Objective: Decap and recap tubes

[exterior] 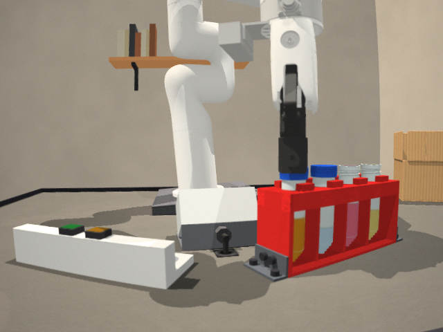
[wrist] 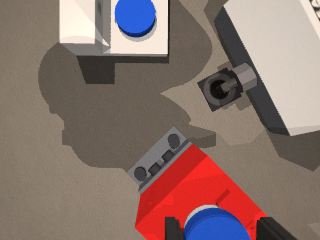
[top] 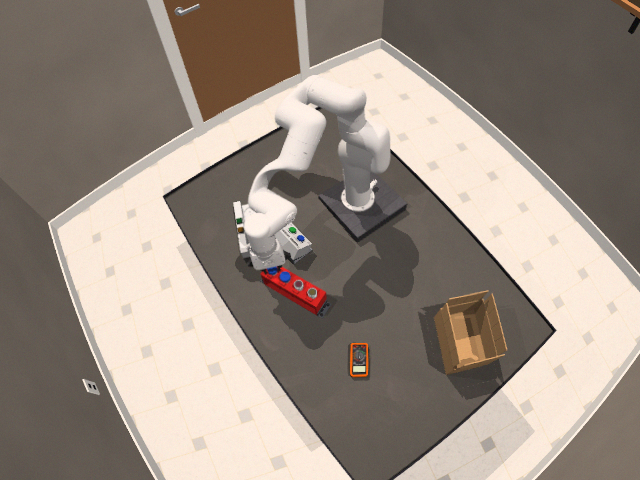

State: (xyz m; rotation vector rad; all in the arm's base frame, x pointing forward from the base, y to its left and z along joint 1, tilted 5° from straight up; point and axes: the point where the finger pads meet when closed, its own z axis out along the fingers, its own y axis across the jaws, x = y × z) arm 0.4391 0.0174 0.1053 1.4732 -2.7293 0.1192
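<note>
The red tube rack (top: 319, 301) (exterior: 332, 200) (wrist: 170, 195) holds four tubes. My gripper (top: 271, 268) (exterior: 293, 167) (wrist: 218, 231) is down over tube 4 at the rack's end nearest the cap tray. Its fingers stand on both sides of that tube's blue cap (exterior: 293, 176) (wrist: 216, 225) with small gaps, so it is open. Tube 3 beside it wears a blue cap (top: 284, 277) (exterior: 323, 170). The other two tubes (top: 298, 284) (top: 312, 292) (exterior: 349, 169) (exterior: 371, 167) are uncapped. In the wrist view a blue cap (wrist: 135, 17) sits in the white cap tray (wrist: 80, 20) (exterior: 89, 250).
The key housing (top: 294, 246) (exterior: 214, 210) (wrist: 280, 55) with the green key (top: 292, 230) and blue key (top: 300, 238) stands just behind the rack. The tray's lamps (exterior: 71, 227) (exterior: 97, 231) show at its far end. A cardboard box (top: 470, 330) and an orange multimeter (top: 358, 360) lie farther off.
</note>
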